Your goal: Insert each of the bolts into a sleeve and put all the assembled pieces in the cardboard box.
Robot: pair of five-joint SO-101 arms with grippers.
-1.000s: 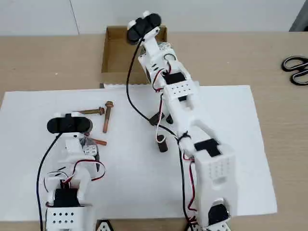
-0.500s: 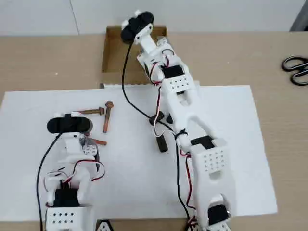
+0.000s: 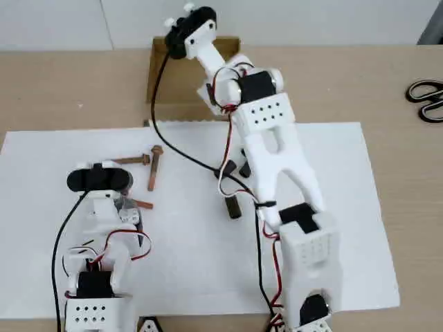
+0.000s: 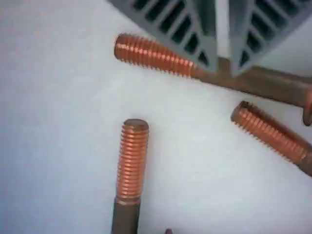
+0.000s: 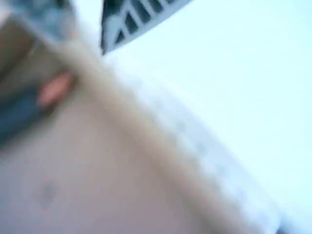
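The right arm [image 3: 266, 114] is over the cardboard box [image 3: 176, 86] at upper middle and I cannot tell if the right jaws are open, so release only inside the walls; the left jaws are shut above a bolt [image 4: 156, 53] at lower left.

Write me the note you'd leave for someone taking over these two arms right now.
Left gripper: shut, tips on a bolt lying on the paper.
Right gripper: over the box; open or shut, cannot tell.
Two more bolts lie loose, heads together.
One sleeve lies mid-paper; dark pieces beside the right arm are probably sleeves.
Done: one assembled piece visible in the box; the box is partly hidden.
Left: sleeve all three bolts, then box them.
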